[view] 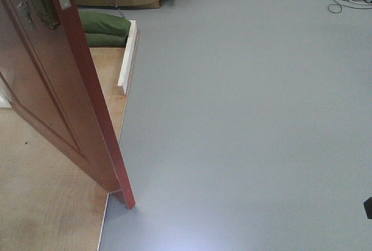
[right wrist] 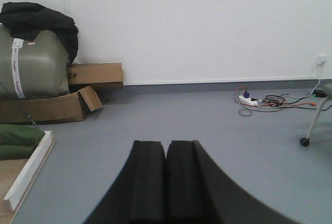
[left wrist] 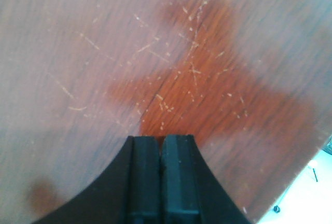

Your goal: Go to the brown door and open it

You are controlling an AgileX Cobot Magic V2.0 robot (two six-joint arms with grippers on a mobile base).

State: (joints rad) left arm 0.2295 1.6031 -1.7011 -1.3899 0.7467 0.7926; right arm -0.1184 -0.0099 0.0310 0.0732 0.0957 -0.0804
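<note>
The brown door (view: 52, 100) stands ajar at the left of the front view, its thin edge turned toward me and its lower corner near the floor seam. High on its face I can make out the brass handle (view: 43, 13) and hanging keys (view: 23, 7). In the left wrist view my left gripper (left wrist: 162, 140) is shut, its tips right up against the scratched reddish door surface (left wrist: 197, 79); whether they touch it is unclear. My right gripper (right wrist: 166, 145) is shut with nothing in it, pointing over grey floor away from the door.
A white frame beam (view: 128, 56) lies on the plywood floor (view: 46, 216) beyond the door. Behind it are cardboard boxes (right wrist: 57, 105) and green bags (right wrist: 31, 63). A power strip with cables (right wrist: 254, 100) and a chair leg (right wrist: 311, 125) stand at the far right. Grey floor (view: 244, 117) stretches rightward.
</note>
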